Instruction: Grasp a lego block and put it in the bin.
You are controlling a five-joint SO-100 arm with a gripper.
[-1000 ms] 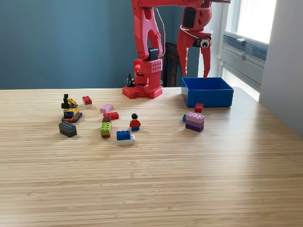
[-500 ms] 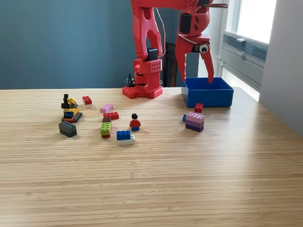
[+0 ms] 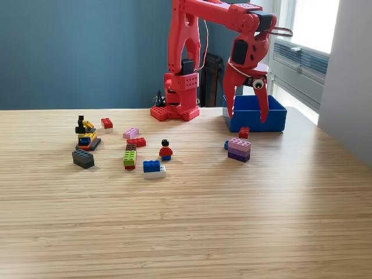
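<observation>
Wood-grain table (image 3: 232,221) under a teal wall. Red arm — gripper (image 3: 247,118) spread wide, empty, hanging in front of the bin (image 3: 276,115), blue, at the exterior view's right. Just before it: small red block (image 3: 244,132), then a pink-purple stack (image 3: 239,149). More blocks scattered left — toy figure (image 3: 165,150) among them.

From my exterior view the bin (image 3: 273,115) is an open-topped blue box with low walls, sitting flat on the wooden table right behind my spread gripper (image 3: 247,116). A small red lego block (image 3: 244,132) lies on the table just below the gripper's fingertips, close to the bin's front wall.
</observation>
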